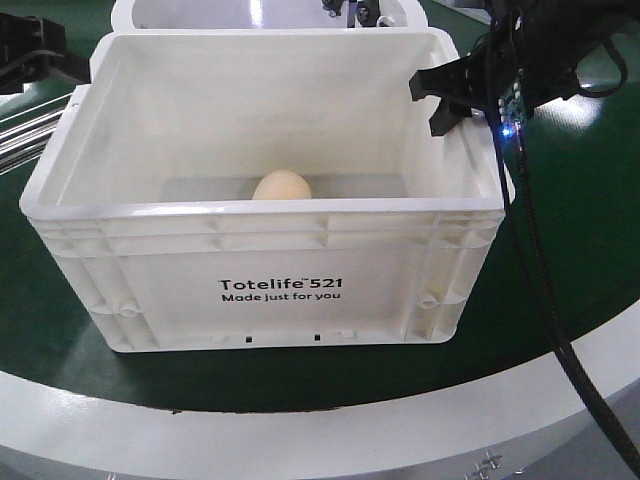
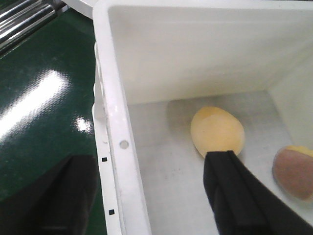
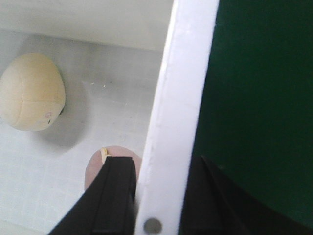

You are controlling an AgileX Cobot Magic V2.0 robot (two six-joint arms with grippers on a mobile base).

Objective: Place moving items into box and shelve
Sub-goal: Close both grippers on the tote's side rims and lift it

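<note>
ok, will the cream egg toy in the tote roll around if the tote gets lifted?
Likely rolls: the cream egg toy is rounded and lies loose on the flat floor of the tote, clear of the walls. Probably soft and light: stitched seams show in the right wrist view, so expect give when squeezed. Matte fabric: unlikely to slip.

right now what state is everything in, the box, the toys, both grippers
box: upright, top open, on the green surface
peach toy: lying on the box floor
pinkish-brown toy: on the box floor, apart from the peach toy
left gripper: open, jaws astride a box wall
right gripper: open, jaws astride the opposite wall
</note>
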